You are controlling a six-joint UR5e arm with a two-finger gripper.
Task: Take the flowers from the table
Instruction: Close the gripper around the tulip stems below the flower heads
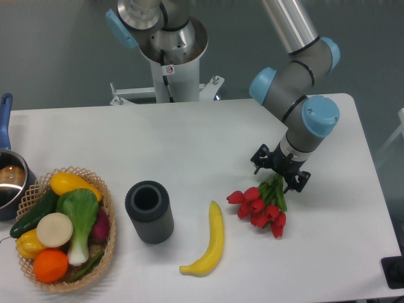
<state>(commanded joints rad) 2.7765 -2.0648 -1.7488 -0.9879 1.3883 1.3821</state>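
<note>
The wrist does not cover the fingers (279,172), so they can be made out around the stems. Directly beneath them, the stems of the flowers (259,207) are visible. Far left of the fingers, the pot (10,180) is cut by the edge, as is the surface (189,136) below.

We see bare table (189,139) all around the flowers (260,208); the nearest obstacle is the banana (211,243) just left, then the dark cylinder (149,211), with the basket (108,218) well apart.
</note>
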